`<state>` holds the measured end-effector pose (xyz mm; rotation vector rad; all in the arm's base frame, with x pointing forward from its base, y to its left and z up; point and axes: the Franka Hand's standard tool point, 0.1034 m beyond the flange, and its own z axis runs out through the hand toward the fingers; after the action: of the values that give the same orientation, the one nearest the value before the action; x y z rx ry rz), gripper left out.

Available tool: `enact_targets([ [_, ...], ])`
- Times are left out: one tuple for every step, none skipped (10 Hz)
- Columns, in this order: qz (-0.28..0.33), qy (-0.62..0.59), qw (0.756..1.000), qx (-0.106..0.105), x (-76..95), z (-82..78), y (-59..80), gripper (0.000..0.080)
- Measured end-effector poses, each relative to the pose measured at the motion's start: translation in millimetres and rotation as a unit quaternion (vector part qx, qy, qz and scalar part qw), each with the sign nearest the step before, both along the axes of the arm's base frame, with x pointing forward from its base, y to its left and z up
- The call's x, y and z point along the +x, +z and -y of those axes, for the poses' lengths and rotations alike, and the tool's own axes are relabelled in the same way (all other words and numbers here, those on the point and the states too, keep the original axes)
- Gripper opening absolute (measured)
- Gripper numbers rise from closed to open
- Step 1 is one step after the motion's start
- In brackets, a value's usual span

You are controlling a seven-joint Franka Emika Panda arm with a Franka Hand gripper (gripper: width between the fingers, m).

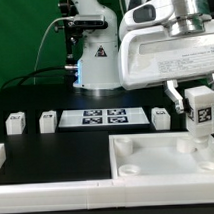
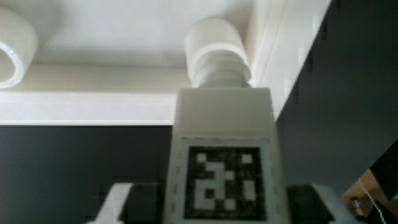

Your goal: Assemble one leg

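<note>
Ok so from my end: the gripper (image 1: 200, 100) is clamped on the leg (image 1: 201, 118), over at the right edge of the exterior view, mid height. The wrist view backs that up, with the leg (image 2: 222, 130) filling the frame tag-side to the camera and a finger (image 2: 128, 204) pressed to each flank.

The bit that matters is that the leg's long axis is straight up and down, narrow ribbed end pointing down, and directly below it is the panel (image 1: 147, 172), at the corner nearest the exterior view's right. I think the socket (image 1: 192, 147) there is the target. The wrist view looks to me like the tip is lined up close to the panel's edge wall, but I can't tell if it's seated or just above.

My guess is the next move is basically straight down plus a twist, no sideways travel. The spare legs (image 1: 15, 122) and the marker board (image 1: 101, 118) are well clear, in a row across the middle.
</note>
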<state>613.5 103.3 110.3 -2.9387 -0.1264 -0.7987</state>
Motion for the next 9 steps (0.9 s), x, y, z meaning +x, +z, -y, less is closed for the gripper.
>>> enact_targets([
  [-0.003,0.001,1.0,0.0,-0.8,-0.4,-1.1,0.0294],
  [-0.003,0.001,1.0,-0.001,-0.9,-0.3,-1.3,0.0294],
  [-0.003,0.003,1.0,-0.001,-1.0,-0.5,-2.0,0.0294],
  [-0.004,0.008,1.0,-0.004,-1.0,-2.6,-4.7,0.0294],
  [0.006,0.012,1.0,-0.005,1.7,-4.2,-5.7,0.0294],
  [0.022,0.015,1.0,-0.008,3.7,-4.7,-7.7,0.0294],
  [0.015,0.02,1.0,-0.009,3.6,-6.0,-10.0,0.0294],
  [0.016,0.025,0.999,-0.011,5.1,-9.3,-8.9,0.0294],
  [0.021,0.031,0.999,-0.014,5.7,-10.5,-9.0,0.0294],
])
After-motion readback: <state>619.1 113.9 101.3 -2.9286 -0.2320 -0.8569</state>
